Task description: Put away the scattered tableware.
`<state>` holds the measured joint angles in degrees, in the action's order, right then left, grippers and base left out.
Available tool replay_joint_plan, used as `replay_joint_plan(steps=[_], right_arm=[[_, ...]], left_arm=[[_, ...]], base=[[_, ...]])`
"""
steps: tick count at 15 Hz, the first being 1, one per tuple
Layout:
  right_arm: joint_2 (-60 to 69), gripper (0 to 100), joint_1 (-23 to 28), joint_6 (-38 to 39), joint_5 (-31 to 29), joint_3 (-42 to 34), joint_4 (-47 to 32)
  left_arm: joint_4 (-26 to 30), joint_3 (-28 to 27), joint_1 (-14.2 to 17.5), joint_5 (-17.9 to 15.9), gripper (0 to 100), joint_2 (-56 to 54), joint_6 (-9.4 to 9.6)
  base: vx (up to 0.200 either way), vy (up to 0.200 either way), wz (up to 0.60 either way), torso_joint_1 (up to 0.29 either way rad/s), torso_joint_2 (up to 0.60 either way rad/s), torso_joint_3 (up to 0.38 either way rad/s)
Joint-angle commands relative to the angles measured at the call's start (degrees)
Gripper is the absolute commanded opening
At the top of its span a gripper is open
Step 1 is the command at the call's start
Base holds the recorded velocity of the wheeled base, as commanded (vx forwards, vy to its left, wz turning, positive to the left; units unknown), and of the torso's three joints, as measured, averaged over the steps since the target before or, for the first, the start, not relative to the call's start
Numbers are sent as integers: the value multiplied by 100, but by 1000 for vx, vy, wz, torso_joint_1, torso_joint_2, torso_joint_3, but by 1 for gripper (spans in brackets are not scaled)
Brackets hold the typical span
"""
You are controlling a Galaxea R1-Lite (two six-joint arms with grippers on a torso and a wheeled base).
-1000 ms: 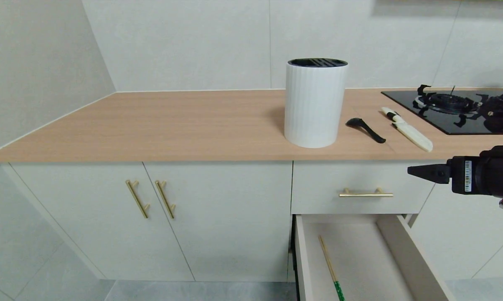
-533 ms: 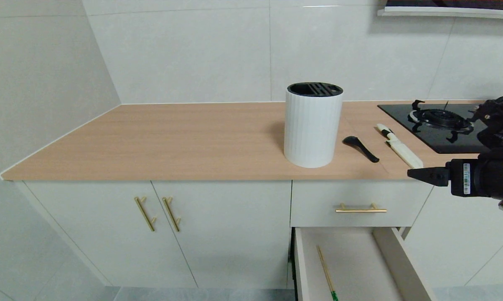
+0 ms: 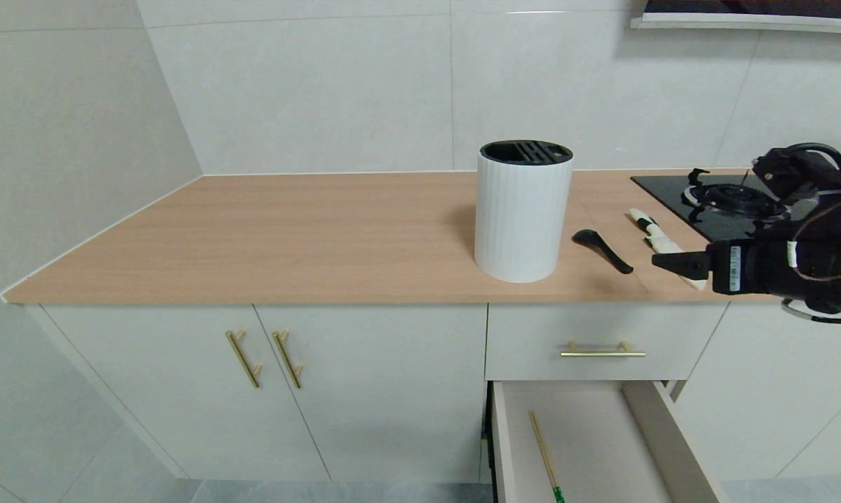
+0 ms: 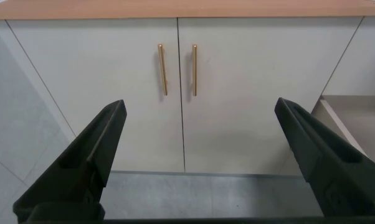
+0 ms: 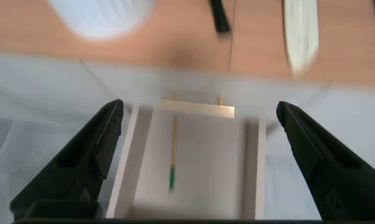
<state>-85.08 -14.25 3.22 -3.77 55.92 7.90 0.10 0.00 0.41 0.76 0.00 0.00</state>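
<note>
Head view has the right gripper (image 3: 672, 264) farther in than half a second ago. It has moved level, and its tip now crosses the near end of the white knife (image 3: 652, 232), which lies at 3 o'clock from the white holder (image 3: 522, 209), past the black spoon (image 3: 602, 249). Its jaws stand wide apart and empty, and the left gripper (image 4: 199, 102) likewise, so a spoon pickup looks next. Chopsticks (image 3: 545, 454) already lie in the open drawer (image 3: 502, 433) at 6 o'clock. The barcode sticker (image 3: 735, 267) on the right gripper is too small to read.
</note>
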Motion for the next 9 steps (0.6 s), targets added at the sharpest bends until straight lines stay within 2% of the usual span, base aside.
replay_joint_plan(steps=[1,5,8,9], right_arm=[[-1151,100,326,-234,552,763,405],[-2408,100,652,-691,1150,2125,414],[-3015,100,731,-823,1370,2362,520],[-3138,100,775,-981,1396,2389,775]], left_arm=[[-1,0,2,4,100,9,9],[-1,0,2,4,100,9,0],[-1,0,2,4,100,9,9],[-1,0,2,4,100,9,0]], base=[[0,0,0,0,0,0],[0,0,0,0,0,0],[0,0,0,0,0,0],[0,0,0,0,0,0]])
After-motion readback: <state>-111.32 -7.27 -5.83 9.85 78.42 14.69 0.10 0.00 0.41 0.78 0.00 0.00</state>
